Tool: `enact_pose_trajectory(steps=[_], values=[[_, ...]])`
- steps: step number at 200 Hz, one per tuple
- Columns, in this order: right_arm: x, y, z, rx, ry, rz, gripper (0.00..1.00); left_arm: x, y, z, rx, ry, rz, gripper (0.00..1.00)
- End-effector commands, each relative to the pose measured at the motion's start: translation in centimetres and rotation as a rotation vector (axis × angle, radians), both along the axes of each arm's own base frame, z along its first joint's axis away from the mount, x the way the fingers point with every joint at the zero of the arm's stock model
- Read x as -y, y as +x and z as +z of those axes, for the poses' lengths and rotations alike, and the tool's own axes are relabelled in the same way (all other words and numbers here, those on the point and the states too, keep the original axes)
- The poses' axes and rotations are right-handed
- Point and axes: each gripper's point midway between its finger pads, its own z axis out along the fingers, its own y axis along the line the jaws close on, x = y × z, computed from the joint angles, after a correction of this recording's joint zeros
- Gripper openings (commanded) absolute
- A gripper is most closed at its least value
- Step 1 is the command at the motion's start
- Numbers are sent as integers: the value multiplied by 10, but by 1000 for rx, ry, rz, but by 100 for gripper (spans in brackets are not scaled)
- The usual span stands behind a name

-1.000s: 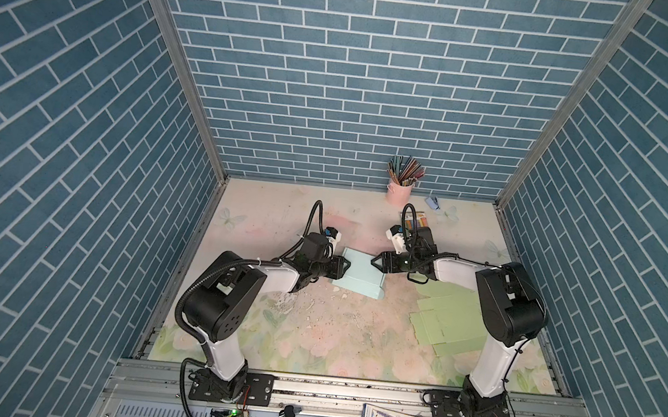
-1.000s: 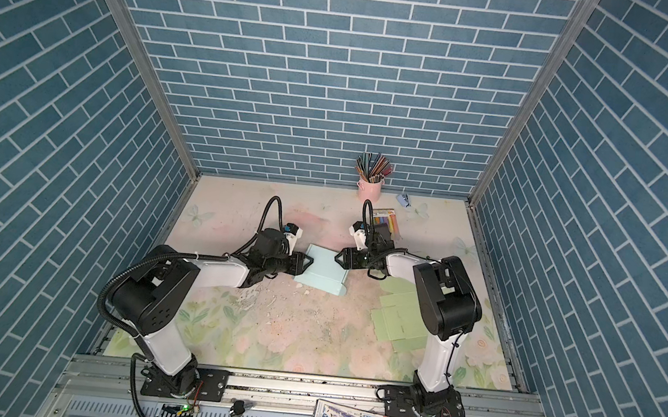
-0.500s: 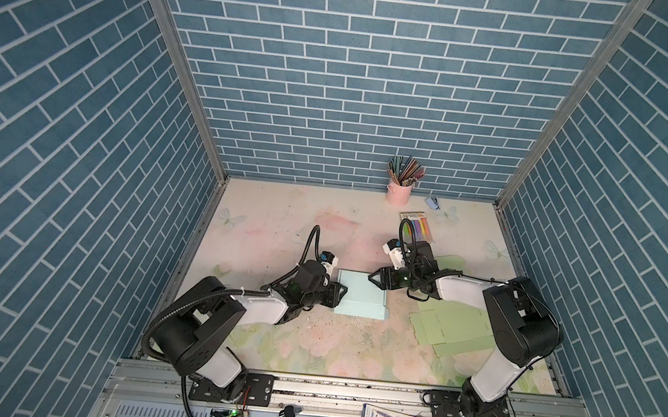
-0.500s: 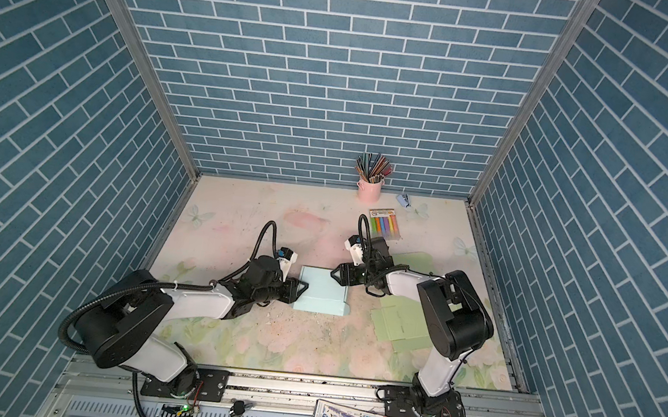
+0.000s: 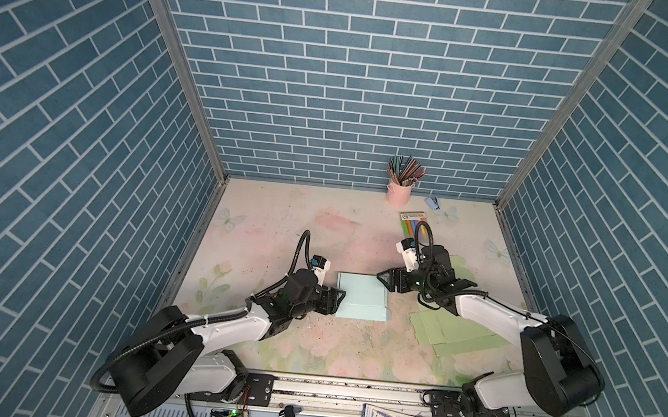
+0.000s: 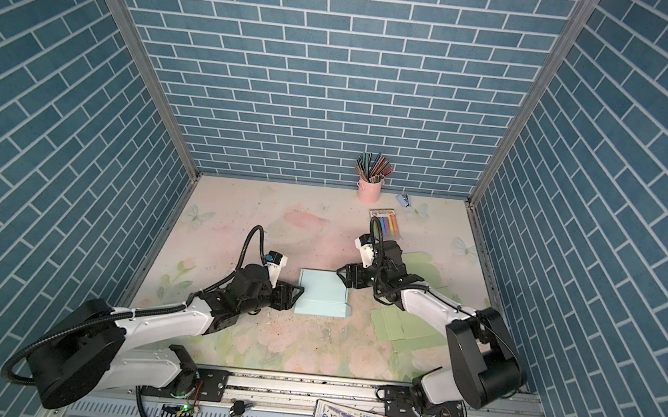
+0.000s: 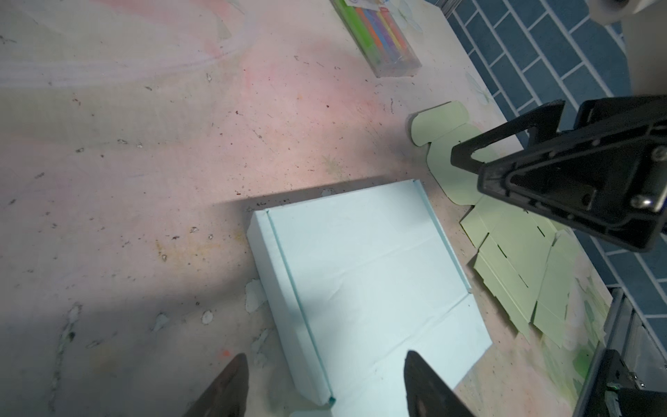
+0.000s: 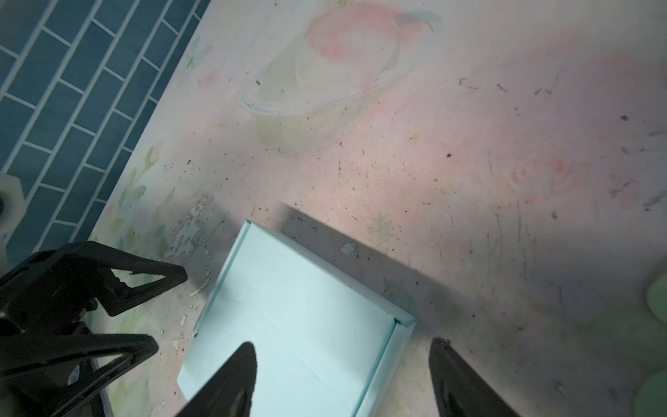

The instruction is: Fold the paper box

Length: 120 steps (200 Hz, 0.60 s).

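Left gripper [image 5: 338, 297]: low over the table [image 5: 280, 229], at the left edge of the paper box [image 5: 360, 308]. Jaws stand wide. In the left wrist view its two fingers [image 7: 234, 379] are spread, with one box corner lying below and between them. Nothing is pinched. Whether the tips touch the paper cannot be made out.

Right gripper [image 5: 380, 278]: low at the far right corner of the box, pointing toward the left arm. Jaws also wide. In the right wrist view its fingers [image 8: 242, 368] straddle a corner of the box from above, holding nothing.

Paper box: pale blue, lying on the table between the two grippers, roughly mid-table and a little toward the front rail. It is folded into a shallow box. Its side walls are folded up and the lid panel lies over the top. A crease crosses the panel, and the part beyond it sticks out toward the front rail.

Surroundings: a pile of flat green cardboard sheets [image 5: 449, 333] lies right of the box, partly under the right arm. A pack of coloured markers [image 5: 412, 223] lies farther back. A pink cup of pencils [image 5: 399, 193] stands against the back wall. Table surface is scuffed and speckled around the box.
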Motion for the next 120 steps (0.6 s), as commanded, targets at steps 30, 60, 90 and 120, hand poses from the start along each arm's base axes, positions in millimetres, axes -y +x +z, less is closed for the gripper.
enact_pose_trajectory(steps=[30, 60, 90, 120], values=[[15, -54, -21, -136, 25, -19, 76, 4, -22, -16, -33, 62, -11, 64], [14, -72, -28, -168, 32, -7, 76, 12, -21, -18, -41, 65, -30, 57], [8, -81, -32, -189, 42, 13, 75, 18, -24, -23, -57, 74, -47, 54], [1, -89, -34, -205, 52, 30, 75, 20, -29, -25, -67, 67, -47, 52]])
